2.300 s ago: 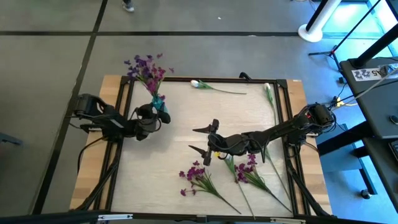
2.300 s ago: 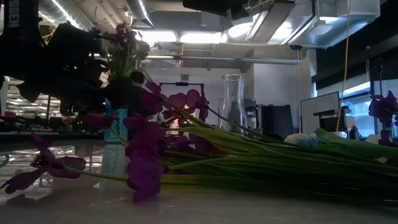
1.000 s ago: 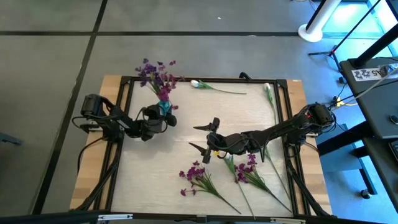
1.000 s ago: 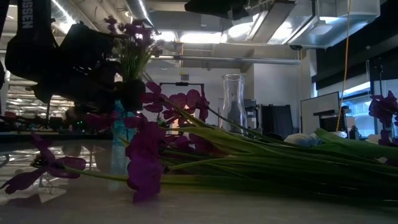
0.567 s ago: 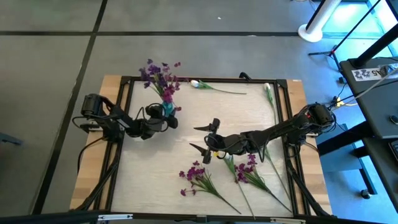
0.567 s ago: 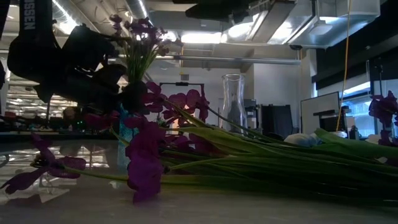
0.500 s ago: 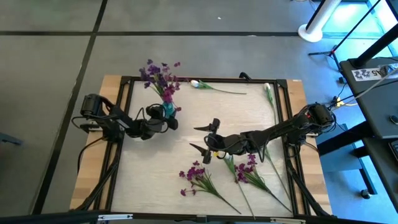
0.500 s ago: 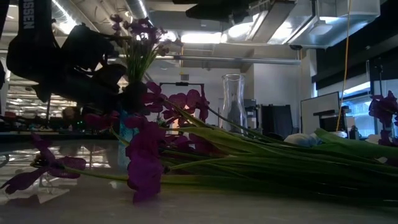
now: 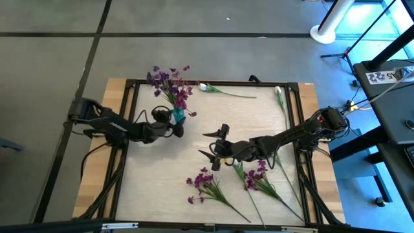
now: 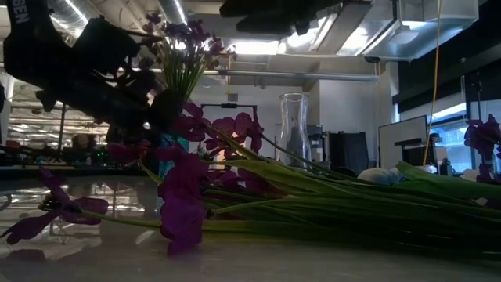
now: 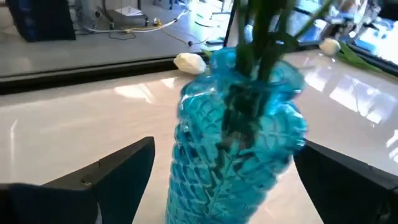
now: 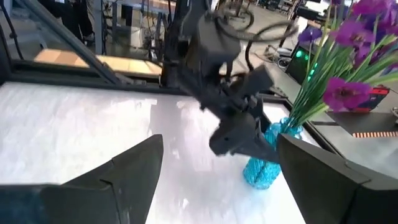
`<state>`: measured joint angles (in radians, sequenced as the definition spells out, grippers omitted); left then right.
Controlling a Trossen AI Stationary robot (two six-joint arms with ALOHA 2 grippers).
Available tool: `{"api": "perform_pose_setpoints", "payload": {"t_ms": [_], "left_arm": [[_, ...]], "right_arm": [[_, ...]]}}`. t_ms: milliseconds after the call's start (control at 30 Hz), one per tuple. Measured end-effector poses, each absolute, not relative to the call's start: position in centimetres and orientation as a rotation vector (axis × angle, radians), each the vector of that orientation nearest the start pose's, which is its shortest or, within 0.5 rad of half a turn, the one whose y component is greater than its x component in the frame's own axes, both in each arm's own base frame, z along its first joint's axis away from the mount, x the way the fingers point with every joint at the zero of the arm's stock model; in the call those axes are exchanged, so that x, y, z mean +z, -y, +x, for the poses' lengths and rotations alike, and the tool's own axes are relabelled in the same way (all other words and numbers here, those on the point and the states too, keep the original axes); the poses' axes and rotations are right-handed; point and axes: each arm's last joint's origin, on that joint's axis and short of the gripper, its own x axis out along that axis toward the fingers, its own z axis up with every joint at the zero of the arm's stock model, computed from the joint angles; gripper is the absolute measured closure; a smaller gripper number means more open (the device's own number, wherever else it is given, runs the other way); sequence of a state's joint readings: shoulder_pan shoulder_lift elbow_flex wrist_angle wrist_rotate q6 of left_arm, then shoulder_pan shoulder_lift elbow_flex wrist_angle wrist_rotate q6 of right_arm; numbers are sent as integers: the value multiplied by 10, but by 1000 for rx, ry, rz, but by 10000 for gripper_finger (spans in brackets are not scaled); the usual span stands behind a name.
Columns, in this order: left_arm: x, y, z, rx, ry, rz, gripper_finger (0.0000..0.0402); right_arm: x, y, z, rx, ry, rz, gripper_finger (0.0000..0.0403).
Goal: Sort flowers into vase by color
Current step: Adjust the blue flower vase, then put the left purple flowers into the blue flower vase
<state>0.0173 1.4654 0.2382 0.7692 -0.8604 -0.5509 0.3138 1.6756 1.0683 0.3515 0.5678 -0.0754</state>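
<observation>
The pale wooden table (image 9: 174, 175) sat inside a dark frame on a grey floor. At its far left stood the blue textured-glass vase (image 11: 239, 130) with purple flowers (image 9: 169, 83) upright in it, the left gripper (image 9: 173, 123) flanking it with fingers spread wide and apart from the glass, apparently to leave it standing. The right gripper (image 9: 214, 146) hung mid-table, also wide and empty, above loose purple stems (image 9: 207, 184), likely the next pick; white tulip buds (image 9: 204, 87) on thin stems lay at the far edge.

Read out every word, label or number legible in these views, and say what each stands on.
"EN": the end of a white word, cut off by the picture's edge, on the left arm, low view.
White sheet on the dark bench beside the table, high view: dark print, too blurred to read.
Blue vase: no text.
</observation>
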Motion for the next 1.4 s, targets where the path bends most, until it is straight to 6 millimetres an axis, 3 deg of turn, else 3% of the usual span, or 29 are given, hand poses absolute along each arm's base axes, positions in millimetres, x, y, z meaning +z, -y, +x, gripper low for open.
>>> {"api": "perform_pose_setpoints", "payload": {"t_ms": [433, 633, 833, 1000, 1167, 1400], "left_arm": [[140, -13, 183, 804, -336, -343, 17], [164, 13, 178, 578, -334, -422, 17], [191, 66, 171, 266, -277, -433, 17], [202, 110, 158, 67, -188, -408, 17], [203, 135, 151, 4, -117, -407, 17], [203, 140, 149, -21, -103, -352, 17]], "right_arm": [[239, -100, 355, -217, -367, -166, 90], [236, -107, 351, -217, -416, -171, 90], [248, -149, 353, -230, -505, -210, 90], [245, -190, 353, -177, -566, -104, 90], [223, -234, 337, -97, -635, 76, 91], [172, -269, 320, -131, -767, 170, 92]]}}
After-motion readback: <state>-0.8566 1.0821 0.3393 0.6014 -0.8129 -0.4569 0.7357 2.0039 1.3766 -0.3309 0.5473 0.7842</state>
